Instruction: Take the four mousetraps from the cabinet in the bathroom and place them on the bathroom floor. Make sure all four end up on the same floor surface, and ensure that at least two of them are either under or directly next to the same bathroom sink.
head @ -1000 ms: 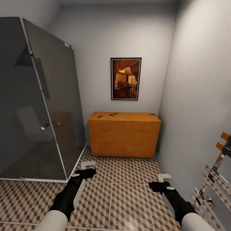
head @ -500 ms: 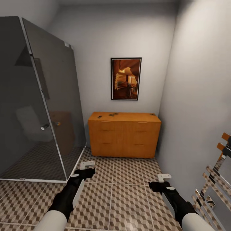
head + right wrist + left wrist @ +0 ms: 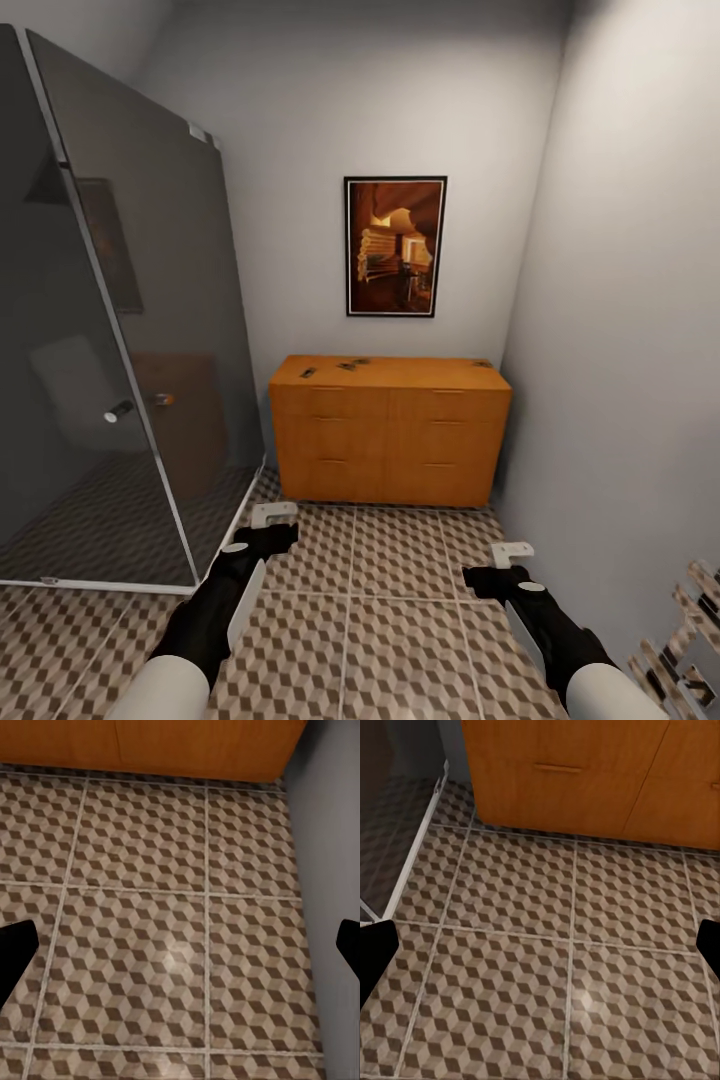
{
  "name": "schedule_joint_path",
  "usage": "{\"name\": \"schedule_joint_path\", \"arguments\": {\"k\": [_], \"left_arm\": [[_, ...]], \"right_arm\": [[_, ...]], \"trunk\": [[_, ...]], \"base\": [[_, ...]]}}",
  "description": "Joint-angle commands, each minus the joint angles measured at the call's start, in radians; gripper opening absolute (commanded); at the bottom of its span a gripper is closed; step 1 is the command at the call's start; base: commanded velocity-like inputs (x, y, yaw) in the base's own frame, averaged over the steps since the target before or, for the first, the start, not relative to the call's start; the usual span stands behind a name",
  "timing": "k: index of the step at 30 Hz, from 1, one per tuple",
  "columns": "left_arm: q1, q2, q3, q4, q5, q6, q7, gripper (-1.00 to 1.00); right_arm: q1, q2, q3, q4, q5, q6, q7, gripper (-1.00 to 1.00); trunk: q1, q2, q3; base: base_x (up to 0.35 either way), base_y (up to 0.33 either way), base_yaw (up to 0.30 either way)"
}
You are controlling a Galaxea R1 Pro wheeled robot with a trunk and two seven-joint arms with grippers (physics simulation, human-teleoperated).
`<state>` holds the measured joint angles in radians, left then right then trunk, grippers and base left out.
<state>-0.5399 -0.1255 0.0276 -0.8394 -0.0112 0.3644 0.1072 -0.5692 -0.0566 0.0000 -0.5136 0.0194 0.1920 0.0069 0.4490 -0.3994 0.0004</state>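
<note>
**Operator:** Report the location of the task items.

**Robot:** The mousetraps (image 3: 350, 364) lie on the flat top of the cabinet (image 3: 390, 430). I make out several small dark-and-tan pieces there: one near the top's left end, a pair toward the middle, one at the far right corner. They are too small for me to confirm more than flat boards with dark parts. None is on the bathroom floor (image 3: 400, 620).

**Operator:** Which step is in hand?

**Robot:** By my judgement, the approach. I face the cabinet from across open tile, well apart from it. No trap has been picked up.

**Operator:** End effector status?

**Robot:** My left end effector (image 3: 271, 516) hangs low over the tile in front of the cabinet's left half. My right end effector (image 3: 512, 552) hangs in front of its right end. In both wrist views the dark fingertips sit at opposite edges with bare tile between them, so both stand wide and carry nothing.

**Operator:** What does the next move call for?

**Robot:** Close the gap to the cabinet, then raise an arm to top height. The traps are thin, so a low pinch is likely needed.

**Operator:** Surfaces?

**Robot:** The cabinet is smooth orange-brown wood with matching bar handles. The floor is glossy cube-pattern tile with pale grout. A smoked-glass shower enclosure (image 3: 120, 330) stands left of the cabinet.
</note>
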Motion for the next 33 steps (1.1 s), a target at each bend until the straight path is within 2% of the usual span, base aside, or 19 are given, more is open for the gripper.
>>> {"name": "schedule_joint_path", "arguments": {"k": [1, 16, 24, 32, 33], "left_arm": [[0.0, -0.001, 0.002, -0.001, -0.001, 0.005, 0.001, 1.0], [0.0, 0.005, 0.004, -0.001, -0.002, 0.005, 0.003, 1.0], [0.0, -0.003, 0.001, -0.003, 0.0, 0.005, 0.006, 1.0], [0.0, -0.008, 0.0, -0.012, 0.0, 0.007, 0.01, 1.0], [0.0, -0.01, -0.003, -0.013, -0.001, 0.011, 0.01, 1.0]], "right_arm": [[0.0, 0.0, 0.0, -0.002, 0.002, 0.006, 0.001, 1.0], [0.0, 0.0, 0.0, -0.002, 0.003, 0.006, 0.0, 1.0], [0.0, -0.001, -0.001, -0.004, 0.012, 0.006, -0.001, 1.0], [0.0, -0.004, -0.005, -0.057, 0.015, 0.008, -0.003, 1.0], [0.0, -0.006, -0.005, -0.086, 0.016, 0.01, -0.005, 1.0]], "trunk": [[0.001, -0.001, 0.0], [0.001, -0.001, 0.0], [0.001, -0.001, 0.0], [0.001, -0.001, 0.0], [0.001, -0.001, 0.0]], "base": [[0.321, 0.0, 0.0], [0.325, 0.0, 0.0], [0.323, -0.018, 0.0], [0.193, -0.063, 0.0], [0.278, -0.099, 0.0]]}}
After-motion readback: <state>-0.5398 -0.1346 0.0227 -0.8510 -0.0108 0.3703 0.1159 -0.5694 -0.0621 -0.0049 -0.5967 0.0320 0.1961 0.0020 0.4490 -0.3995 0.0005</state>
